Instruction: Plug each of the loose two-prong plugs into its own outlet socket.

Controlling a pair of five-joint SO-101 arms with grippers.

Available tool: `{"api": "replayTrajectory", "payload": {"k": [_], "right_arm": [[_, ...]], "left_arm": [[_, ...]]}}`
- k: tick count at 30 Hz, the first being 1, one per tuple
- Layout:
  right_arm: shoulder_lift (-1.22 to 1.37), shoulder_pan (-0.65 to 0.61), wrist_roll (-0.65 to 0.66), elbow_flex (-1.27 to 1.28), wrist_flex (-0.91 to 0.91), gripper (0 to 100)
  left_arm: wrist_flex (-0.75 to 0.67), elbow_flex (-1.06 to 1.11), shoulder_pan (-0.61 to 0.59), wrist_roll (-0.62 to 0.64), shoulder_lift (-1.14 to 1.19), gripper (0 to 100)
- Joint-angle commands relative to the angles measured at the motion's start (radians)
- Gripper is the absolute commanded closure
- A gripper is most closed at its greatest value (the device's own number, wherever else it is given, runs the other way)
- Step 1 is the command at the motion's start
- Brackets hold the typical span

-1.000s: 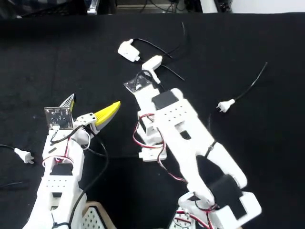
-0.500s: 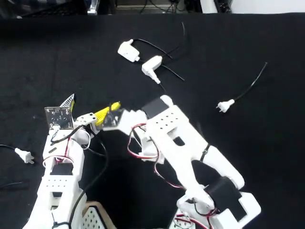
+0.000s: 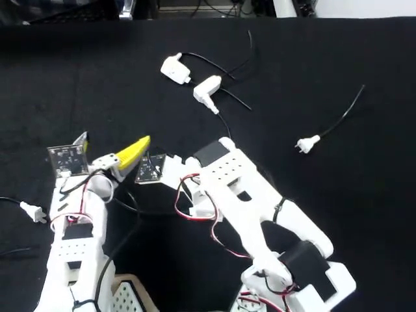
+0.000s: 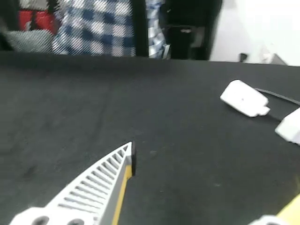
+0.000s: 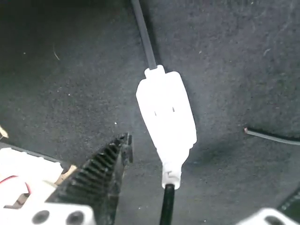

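Beyond the right arm (image 3: pixel 260 201), toward the far edge of the black bench (image 3: pixel 370 221), two white connectors lie close together without touching. The rounded connector (image 3: pixel 174 67) is the farther one and the angled connector (image 3: pixel 208 87) is nearer the arm, and each trails a thin black cable. Off to the arm's right and well apart from it, a small two-prong plug (image 3: pixel 307 143) lies flat, its cable running away toward the far right. A second small plug (image 3: pixel 31 211) lies well off to the arm's left, past the left arm (image 3: pixel 75 240), near the bench edge.

The left gripper (image 3: pixel 114 138) sits just beside the right arm's wrist, on its left. Its jaws stand wide apart — one yellow, one white and ribbed — with nothing between them.

At the end of the right arm, the right gripper (image 5: pixel 192 183) hangs low over the bench, its jaws spread and gripping nothing. A white socket (image 5: pixel 166 112) with two slots in its face lies flat just ahead of them — close to the black ribbed finger (image 5: pixel 101 173) but apart from it — with a cable leaving each end.
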Motion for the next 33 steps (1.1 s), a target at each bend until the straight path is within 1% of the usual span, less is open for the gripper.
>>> {"api": "replayTrajectory", "payload": {"k": [1,3,6,10,13,14,17,21,24,29,33], "right_arm": [[-0.035,-0.009,0.008,-0.050,-0.009,48.2],[-0.035,-0.011,0.008,-0.050,-0.008,48.2],[-0.035,-0.012,0.009,-0.045,-0.012,48.3],[-0.027,-0.035,0.015,-0.042,-0.014,48.3],[-0.025,-0.087,0.017,-0.013,-0.035,48.3],[-0.025,-0.112,0.020,0.002,-0.049,48.3],[-0.025,-0.176,0.095,0.061,-0.089,48.3],[-0.025,-0.187,0.120,0.084,-0.126,48.3],[-0.025,-0.146,0.157,0.085,-0.121,48.3],[-0.024,-0.017,0.258,0.087,-0.126,48.4],[-0.024,0.017,0.275,0.108,-0.127,48.4]], "left_arm": [[0.017,0.022,-0.074,-0.003,-0.014,48],[0.017,0.022,-0.122,-0.003,-0.014,48],[0.034,0.022,-0.232,-0.003,-0.006,48],[0.144,0.022,-0.404,-0.003,-0.015,48],[0.190,0.022,-0.510,0.003,-0.015,48],[0.199,0.022,-0.524,0.005,-0.015,48],[0.209,0.022,-0.533,0.005,-0.015,48],[0.209,0.022,-0.527,0.003,-0.015,48],[0.209,0.022,-0.529,0.003,-0.015,48],[0.209,0.022,-0.527,0.003,-0.015,48],[0.209,0.022,-0.527,0.005,-0.015,48]]}}
